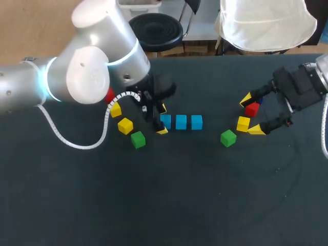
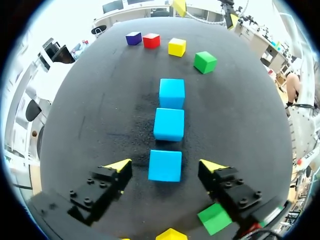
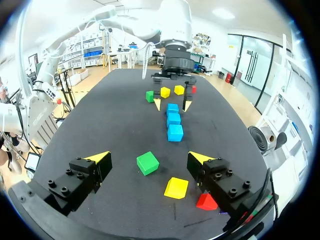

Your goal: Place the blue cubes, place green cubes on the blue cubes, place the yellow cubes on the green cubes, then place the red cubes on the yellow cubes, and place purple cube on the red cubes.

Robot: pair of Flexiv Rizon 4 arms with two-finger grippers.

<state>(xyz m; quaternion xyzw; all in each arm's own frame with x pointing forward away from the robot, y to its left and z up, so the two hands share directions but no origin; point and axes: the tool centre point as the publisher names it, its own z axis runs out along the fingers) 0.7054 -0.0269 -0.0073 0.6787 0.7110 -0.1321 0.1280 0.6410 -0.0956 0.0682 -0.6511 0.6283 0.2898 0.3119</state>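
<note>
The left arm (image 1: 77, 72) came in from nine o'clock in the head view, elbow raised high and wrist turned down over the middle of the dark table (image 1: 179, 205). The left gripper (image 1: 163, 120) stood open astride the end blue cube (image 1: 165, 121), one yellow tip at the cube's twelve o'clock and the other at its six. The left wrist view showed a gap between each of the fingers (image 2: 120, 165) and that cube, so nothing was gripped. The right arm (image 1: 320, 72) entered from three o'clock. The right gripper (image 1: 251, 115) was spread wide and held nothing.

The end blue cube, the middle blue cube (image 1: 181, 122) and the far blue cube (image 1: 197, 122) lay flat in a straight row from nine to three, close but apart, their faces squared to one another.

At the row's eight o'clock sat the left green cube (image 1: 137, 139). Two left yellow cubes (image 1: 125, 125) lay at its eleven o'clock, and a left red cube (image 1: 109, 95) beyond was half hidden by the arm.

At the row's four o'clock lay the right green cube (image 1: 228, 138). The right yellow cube (image 1: 243, 123), the right red cube (image 1: 251, 109) and the purple cube (image 2: 133, 38) trailed off toward its one o'clock, and the red one sat between the right gripper's tips.
</note>
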